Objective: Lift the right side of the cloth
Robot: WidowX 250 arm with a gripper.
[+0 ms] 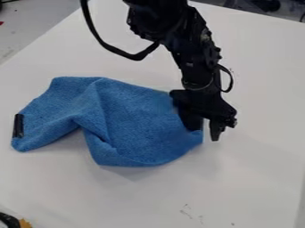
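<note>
"Hanging at the right edge of the cloth (140, 127), the gripper (205, 133) is seen with its jaws parted, and white table (256, 178) is glimpsed in the gap!"

"Anything caught between them?"

"No firm grip can be made out. One finger is set over the blue edge, the other is held just outside it, over the table. A sliver of cloth is shown at the gap, but no pinch can be read."

"And which way is the cloth laid?"

"Off to the left of the jaws, nearly all of it! The long axis is run away from them, leftward and a little down the view, out to the black tab (19, 126) at the far end. The right side is the nearest part by a long way, so no crossing of the table should be needed. By the look of it, the edge is to be gathered between the fingers, then lifted."

"What could be missed?"

"The edge itself, if it is brushed aside or only skimmed. A rather lower, fuller straddle may be called for."

"And what is kept from sight?"

"Part of the upper right edge is covered by the gripper, right where it matters. Whether the cloth is touched by the inner finger is hard to judge. The arm (193, 53) is cut off above the jaws by the top of the view."
</note>
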